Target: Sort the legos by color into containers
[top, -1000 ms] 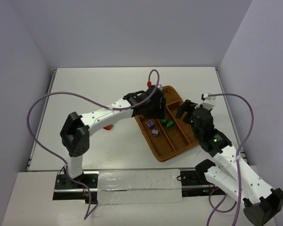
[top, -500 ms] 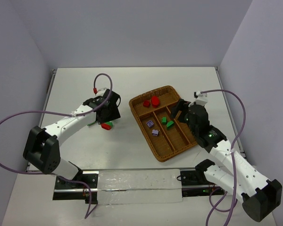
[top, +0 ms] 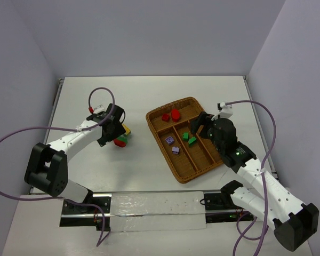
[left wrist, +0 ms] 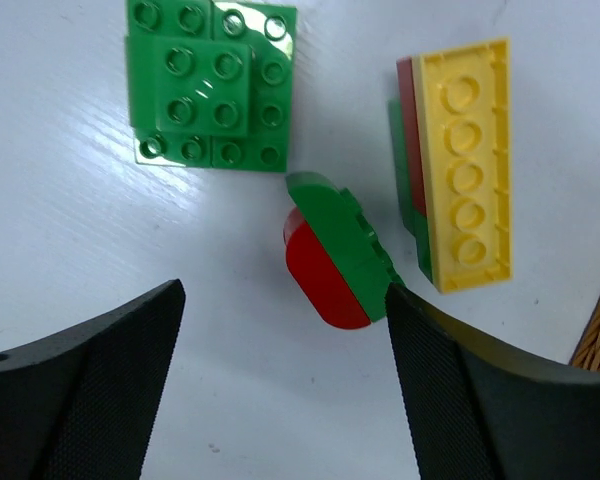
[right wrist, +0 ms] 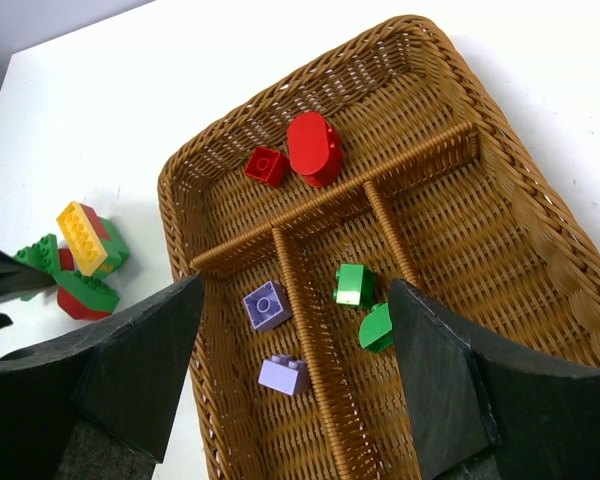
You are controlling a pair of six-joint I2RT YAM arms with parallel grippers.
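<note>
My left gripper [left wrist: 283,298] is spread wide and holds nothing; it hangs over the white table [left wrist: 70,240], well to the left of the brown woven wicker tray [right wrist: 380,70]. In its wrist view a small rounded red-and-green lego clump [left wrist: 335,262] lies on the table between my two black fingers, close to the right one, though I cannot tell whether that finger touches it. Just beyond it a long yellow studded brick [left wrist: 467,165] sits on top of red and green bricks, and to the left of those lies a flat green stack of studded plates [left wrist: 210,85], apart from both. My right gripper [right wrist: 295,290] is also wide open with nothing in it, above the tray's right side, toward its far end. In the tray's crosswise section lie a small red square brick [right wrist: 266,165] and a rounded red piece [right wrist: 315,148], just beside each other. One long slot holds two pale purple bricks [right wrist: 268,304]; the slot next to it holds two green bricks [right wrist: 354,284].
</note>
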